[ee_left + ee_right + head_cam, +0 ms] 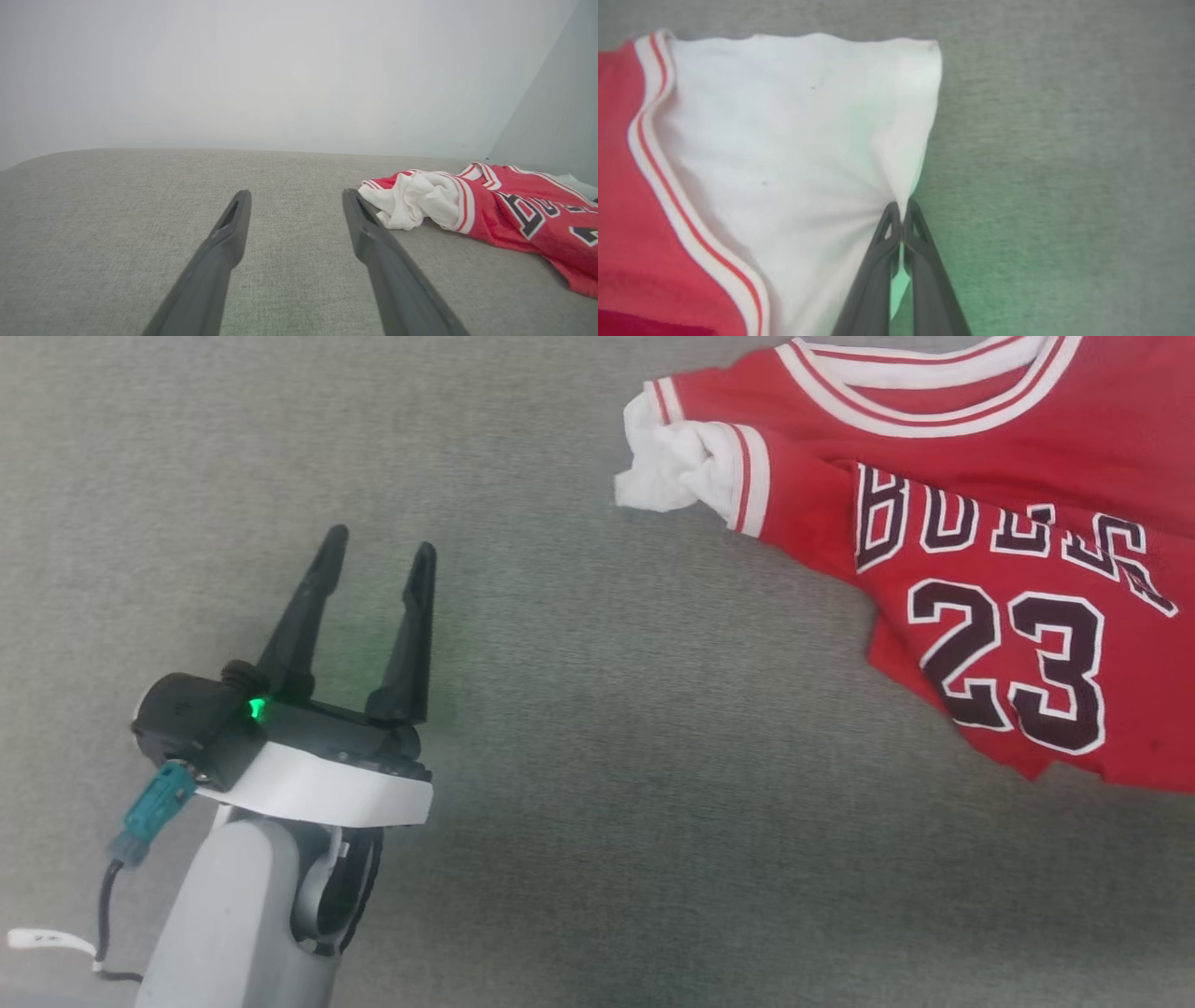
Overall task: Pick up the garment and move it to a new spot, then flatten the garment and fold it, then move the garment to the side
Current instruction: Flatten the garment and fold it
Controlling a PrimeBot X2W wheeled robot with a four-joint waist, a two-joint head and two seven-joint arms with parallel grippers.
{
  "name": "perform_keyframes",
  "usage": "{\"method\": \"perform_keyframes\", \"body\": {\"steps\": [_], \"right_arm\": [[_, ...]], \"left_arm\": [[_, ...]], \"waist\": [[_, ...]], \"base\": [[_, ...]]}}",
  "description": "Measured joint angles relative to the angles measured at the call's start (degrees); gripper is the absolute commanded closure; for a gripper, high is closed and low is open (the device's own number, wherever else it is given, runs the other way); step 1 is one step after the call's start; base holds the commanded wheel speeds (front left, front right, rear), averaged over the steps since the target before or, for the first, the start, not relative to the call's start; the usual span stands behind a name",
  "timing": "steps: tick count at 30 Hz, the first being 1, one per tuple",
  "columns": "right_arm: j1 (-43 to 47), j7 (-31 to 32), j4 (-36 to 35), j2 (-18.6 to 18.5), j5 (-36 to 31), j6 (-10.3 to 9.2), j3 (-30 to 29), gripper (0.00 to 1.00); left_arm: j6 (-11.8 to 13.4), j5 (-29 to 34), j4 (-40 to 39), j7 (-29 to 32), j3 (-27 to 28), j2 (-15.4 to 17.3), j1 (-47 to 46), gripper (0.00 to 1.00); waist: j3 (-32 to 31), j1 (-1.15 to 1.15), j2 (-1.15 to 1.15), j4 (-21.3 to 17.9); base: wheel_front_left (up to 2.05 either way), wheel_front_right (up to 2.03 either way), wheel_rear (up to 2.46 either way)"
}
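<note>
Right wrist view: right hand [902, 208] pinches the garment [784, 140], fingers pressed together

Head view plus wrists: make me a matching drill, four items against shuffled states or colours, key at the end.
Column one
1. left gripper
2. right gripper
3. garment
4. work surface

Column two
A. shut on the white lining
B. grey, woven
C. open, holding nothing
D. red, number 23, lying rumpled

Pairs: 1-C, 2-A, 3-D, 4-B
</note>
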Motion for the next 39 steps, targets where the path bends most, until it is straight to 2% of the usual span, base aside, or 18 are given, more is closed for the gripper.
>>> {"method": "perform_keyframes", "body": {"steps": [6,11,12,13,14,18,22,30,35,39], "right_arm": [[2.4,-5.5,1.8,-4.6,-2.1,-0.02,-5.2,1.0],[3.6,-10.6,3.3,-4.4,-2.5,-0.01,-6.6,1.0],[3.7,-12.0,3.4,-4.1,-2.5,-0.02,-6.7,0.84],[3.7,-13.7,3.6,-3.7,-2.6,-0.01,-6.7,0.22],[3.8,-15.4,3.7,-3.3,-2.7,-0.02,-6.7,0.0],[4.9,-22.0,2.9,-2.7,-2.1,-0.02,-5.0,0.0],[7.5,-29.6,-0.1,-2.5,0.9,-0.02,-2.6,0.0],[13.4,-42.7,-10.8,0.8,8.5,-0.08,5.6,0.0],[17.6,-49.3,-20.1,3.7,11.0,-0.07,11.5,0.0],[20.6,-52.9,-25.4,6.5,11.8,-0.07,14.5,0.0]], "left_arm": [[-0.7,0.8,-0.1,0.0,0.8,-0.1,-0.1,0.0],[-0.8,0.7,0.3,0.0,1.1,0.7,-0.2,0.0],[-0.8,0.7,0.6,0.0,1.0,1.1,-0.2,0.0],[-0.8,0.6,1.0,0.0,0.6,1.6,-0.4,0.0],[-0.8,0.4,1.4,0.0,0.2,2.3,-0.8,0.0],[-0.9,-1.3,3.0,0.0,-3.1,6.1,-4.2,0.0],[-0.9,-5.4,4.2,4.2,-7.6,11.3,-10.7,0.0],[-0.9,-17.2,7.3,23.4,-21.8,21.8,-27.9,0.0],[-0.9,-26.7,11.6,35.9,-29.9,24.6,-39.1,0.0],[-0.9,-33.1,17.5,44.0,-33.0,24.9,-46.9,0.0]], "waist": [[0.1,0.0,0.0,-2.1],[-0.2,0.0,0.0,-4.0],[-0.3,0.0,0.0,-4.4],[-0.5,0.0,0.0,-4.7],[-0.7,0.0,0.0,-5.1],[-2.3,0.0,0.0,-6.3],[-3.7,0.0,0.0,-8.0],[-5.4,0.0,0.0,-13.5],[-4.9,0.0,0.0,-17.9],[-3.8,0.0,0.0,-21.9]], "base": [[0.0,0.0,0.0],[0.0,0.0,0.0],[0.0,0.0,0.0],[0.0,0.0,0.0],[0.0,0.0,0.0],[0.0,0.0,0.0],[0.0,0.0,0.0],[0.0,0.0,0.0],[0.0,0.0,0.0],[0.0,0.0,0.0]]}}
